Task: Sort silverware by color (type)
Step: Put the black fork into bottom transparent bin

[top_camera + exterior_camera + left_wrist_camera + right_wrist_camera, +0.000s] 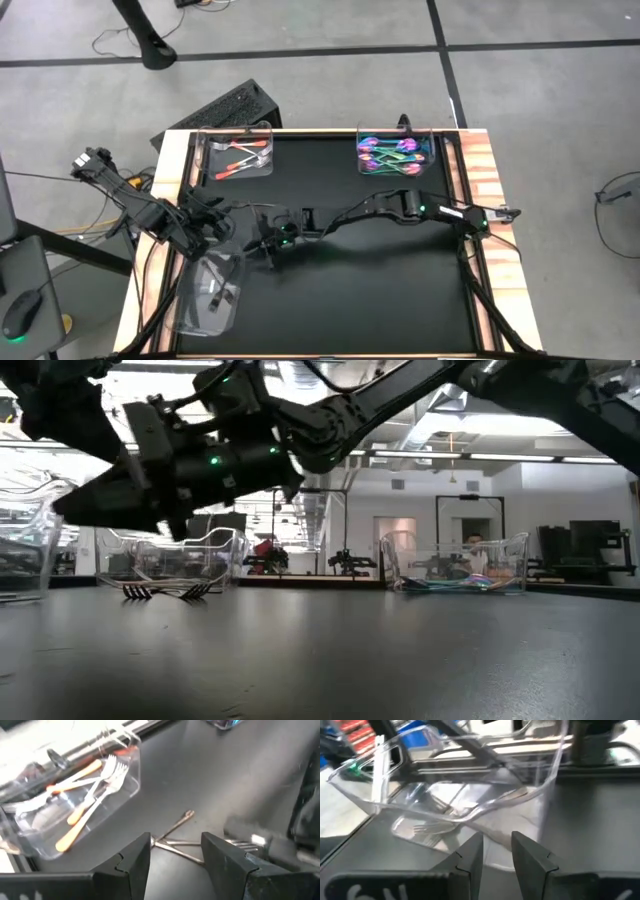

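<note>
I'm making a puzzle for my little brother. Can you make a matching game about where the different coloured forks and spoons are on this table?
Things:
1. orange-red forks
2. rainbow-shiny silverware
3. dark grey silverware
4. crossed loose pieces

Places:
A. on the black mat, outside any tray
B. in the far right clear tray
C. in the near left clear tray
D. in the far left clear tray

Pairs: 1-D, 2-B, 3-C, 4-A
</note>
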